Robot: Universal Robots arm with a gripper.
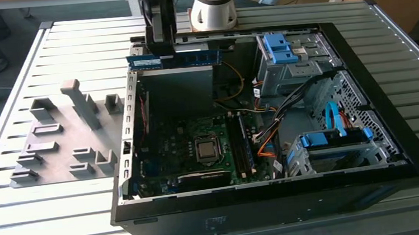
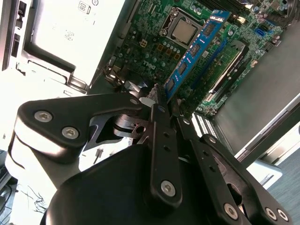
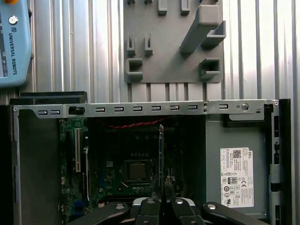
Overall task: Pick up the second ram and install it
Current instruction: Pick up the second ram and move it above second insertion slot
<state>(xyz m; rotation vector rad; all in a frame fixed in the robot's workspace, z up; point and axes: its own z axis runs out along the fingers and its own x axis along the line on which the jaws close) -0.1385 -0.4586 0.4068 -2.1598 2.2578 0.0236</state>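
the gripper [image 2: 161,105] is clamped near the middle of the ram [image 2: 194,49], held level above the open case [image 1: 392,153] at upper centre of the exterior view — best kept square to the slots [image 1: 243,145] — no tilt.

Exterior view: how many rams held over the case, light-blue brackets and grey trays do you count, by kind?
ram: 1
brackets: 2
tray: 1
Total: 4
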